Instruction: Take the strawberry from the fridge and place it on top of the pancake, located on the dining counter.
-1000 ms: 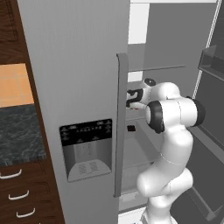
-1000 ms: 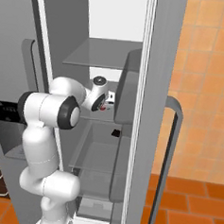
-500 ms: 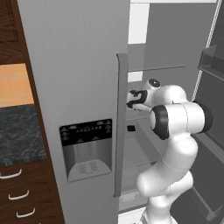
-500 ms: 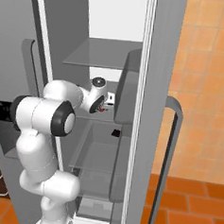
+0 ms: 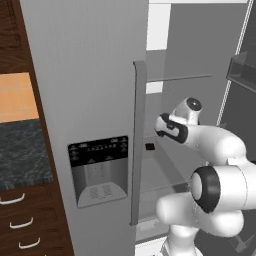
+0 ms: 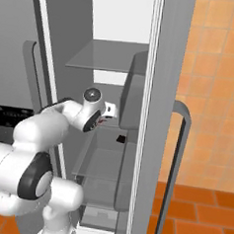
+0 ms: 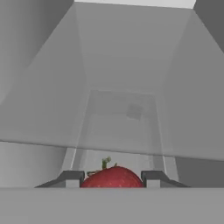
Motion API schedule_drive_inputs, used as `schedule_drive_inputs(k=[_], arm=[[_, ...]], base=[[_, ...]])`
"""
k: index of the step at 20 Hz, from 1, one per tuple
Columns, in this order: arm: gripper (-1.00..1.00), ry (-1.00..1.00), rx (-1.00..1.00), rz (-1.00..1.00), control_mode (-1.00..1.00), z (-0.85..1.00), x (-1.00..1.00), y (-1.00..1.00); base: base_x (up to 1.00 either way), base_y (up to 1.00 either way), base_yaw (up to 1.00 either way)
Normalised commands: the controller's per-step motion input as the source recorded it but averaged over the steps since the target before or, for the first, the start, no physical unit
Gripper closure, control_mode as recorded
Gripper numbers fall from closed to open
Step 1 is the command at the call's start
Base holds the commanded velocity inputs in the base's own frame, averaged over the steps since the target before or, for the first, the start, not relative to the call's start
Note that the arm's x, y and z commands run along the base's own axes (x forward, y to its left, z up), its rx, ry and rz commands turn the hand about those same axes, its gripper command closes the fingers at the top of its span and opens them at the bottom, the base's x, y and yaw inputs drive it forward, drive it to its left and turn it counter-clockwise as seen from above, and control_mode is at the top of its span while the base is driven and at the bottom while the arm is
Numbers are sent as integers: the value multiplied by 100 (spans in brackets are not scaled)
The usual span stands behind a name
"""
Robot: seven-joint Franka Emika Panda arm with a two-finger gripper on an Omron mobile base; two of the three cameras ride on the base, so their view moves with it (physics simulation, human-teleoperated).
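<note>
Fingers point(image 7: 72, 178) pinching the strawberry point(image 7: 112, 177) from both sides, one dark tip pressed against each flank of the red fruit, small green stem poking up from its top. Seen from the hand view: fruit low in the middle, held between the tips, with a clear glass shelf point(image 7: 118, 131) stretching away beyond it toward the pale back wall of the fridge point(image 7: 131, 52). Small dark square patch visible through the glass, further back (too faint to identify). From the left base view: gripper point(image 5: 154, 126) reaching into the open right-hand compartment of the fridge point(image 5: 85, 100), just past the long vertical handle point(image 5: 138, 145) of the closed left door, white arm bent sharply behind it. Black dispenser panel point(image 5: 100, 170) set into that closed door, dark speckled worktop point(image 5: 20, 150) and wooden drawers point(image 5: 25, 225) to its left. From the right base view: gripper point(image 6: 110, 115) level with a middle glass shelf point(image 6: 103, 160), a speck of red strawberry point(image 6: 103, 121) just visible at the tips, hard to make out at that size. Another glass shelf point(image 6: 106, 56) higher up, open fridge door with its curved handle point(image 6: 178, 158) on the right, orange tiled wall point(image 6: 216, 71) and floor behind.
</note>
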Motion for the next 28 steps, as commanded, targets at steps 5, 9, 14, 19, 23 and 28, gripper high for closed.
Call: schedule_drive_inputs(k=[5,9,14,19,23,28], arm=[[100,6,0,0,-100,87,-100,-6],[100,0,0,0,-100,57,-100,-7],[100,1,0,0,-100,57,-100,-1],[100,5,0,0,-100,40,-100,8],[100,2,0,0,-100,16,-100,29],[100,11,-2,-8,-100,4,-82,62]], base=[[0,0,0],[0,0,0],[0,0,0],[0,0,0],[0,0,0],[0,0,0]])
